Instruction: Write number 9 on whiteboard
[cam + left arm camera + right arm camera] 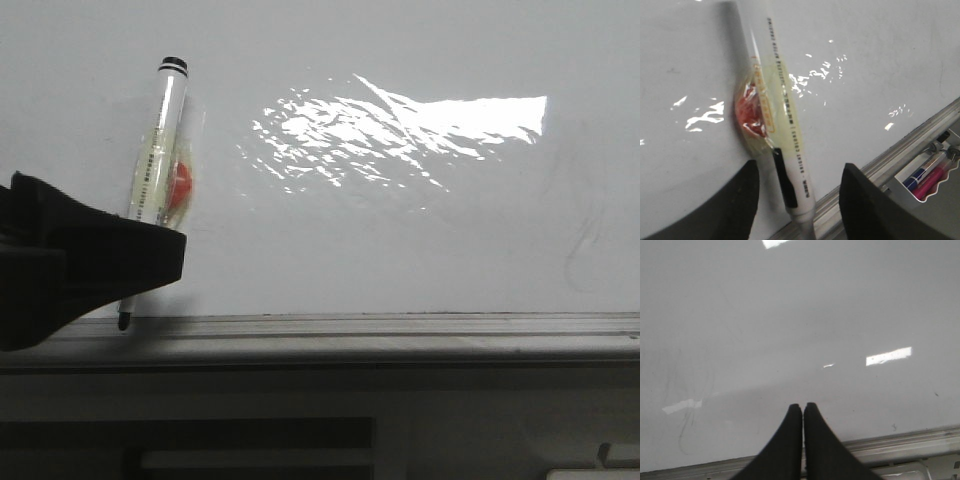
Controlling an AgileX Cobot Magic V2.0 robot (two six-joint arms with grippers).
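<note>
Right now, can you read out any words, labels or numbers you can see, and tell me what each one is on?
Nothing can be read.
Marker in the left hand: a line of small print down its barrel, too blurred to read.
Whiteboard: only faint grey smudges, no number.
Pens in the tray: no readable label.

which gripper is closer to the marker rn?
Left. The left gripper has the marker between its fingers, by the whiteboard ledge. The right gripper is shut, with no marker in its view.

Dim grey light overall; a bright window glare patch burns on the whiteboard, and the wrist views look soft and blurred.
</note>
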